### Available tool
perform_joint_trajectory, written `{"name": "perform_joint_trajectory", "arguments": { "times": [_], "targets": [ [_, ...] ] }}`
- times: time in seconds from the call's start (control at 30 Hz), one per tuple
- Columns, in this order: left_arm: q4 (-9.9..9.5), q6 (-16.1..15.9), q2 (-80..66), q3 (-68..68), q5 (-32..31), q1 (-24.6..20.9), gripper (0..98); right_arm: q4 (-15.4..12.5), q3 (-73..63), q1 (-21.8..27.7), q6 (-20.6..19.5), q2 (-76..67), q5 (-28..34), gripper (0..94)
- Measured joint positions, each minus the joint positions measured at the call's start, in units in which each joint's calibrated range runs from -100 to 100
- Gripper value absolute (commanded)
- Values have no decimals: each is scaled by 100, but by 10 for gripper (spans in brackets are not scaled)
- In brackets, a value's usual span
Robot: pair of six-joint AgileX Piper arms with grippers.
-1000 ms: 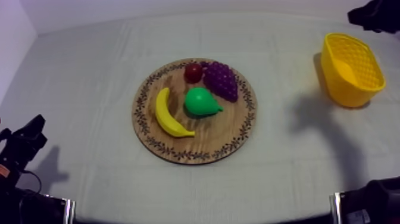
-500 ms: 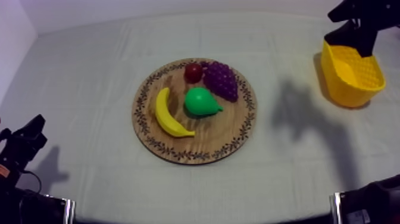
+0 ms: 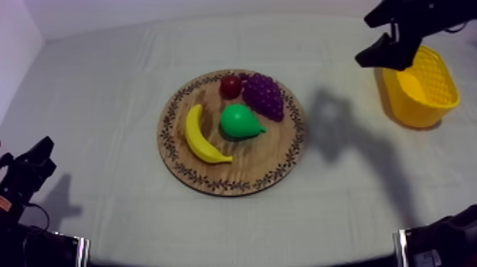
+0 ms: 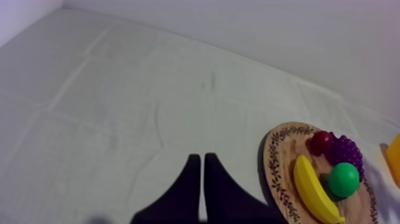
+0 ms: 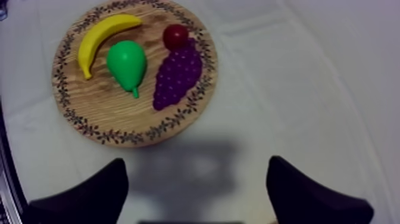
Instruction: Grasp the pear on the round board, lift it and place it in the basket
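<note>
Grey-white cloth covers the whole table, with a pale wall behind its far edge.

1. Nearest position: my left gripper sits low at the near left side of the table, well apart from the fruit. In the left wrist view its two black fingers lie together as a narrow wedge with nothing between them, above bare cloth.

2. Middle position: the round wooden board with the patterned rim lies flat at the table's centre. It carries four items:
- banana, on the side toward my left arm, curved along the rim;
- pear, green, lying on its side near the board's centre, between the banana and the grapes, stem toward my right arm;
- grapes, purple, just beside the pear on the far right part of the board;
- small red fruit, at the far rim, touching the grapes.

3. Far position: the yellow basket stands upright on the cloth at the far right, well apart from the board. My right gripper hovers at the basket's board-side rim. In the right wrist view its fingers are spread wide apart, holding nothing, with the board and all four fruits beyond them. Its shadow falls on the cloth between board and basket.
</note>
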Motion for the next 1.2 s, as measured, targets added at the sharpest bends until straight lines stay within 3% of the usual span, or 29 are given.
{"name": "perform_joint_trajectory", "arguments": {
  "times": [0.37,0.67,1.2],
  "targets": [
    [0,0,0,0,0,0,1,216,-112,-1153,-383,1290,-1272,671],
    [0,-3,0,0,0,0,1,623,-455,-1903,-836,2399,-2092,665],
    [0,0,0,0,0,0,1,1567,-955,-2286,-1674,3854,-3128,655]
  ]
}}
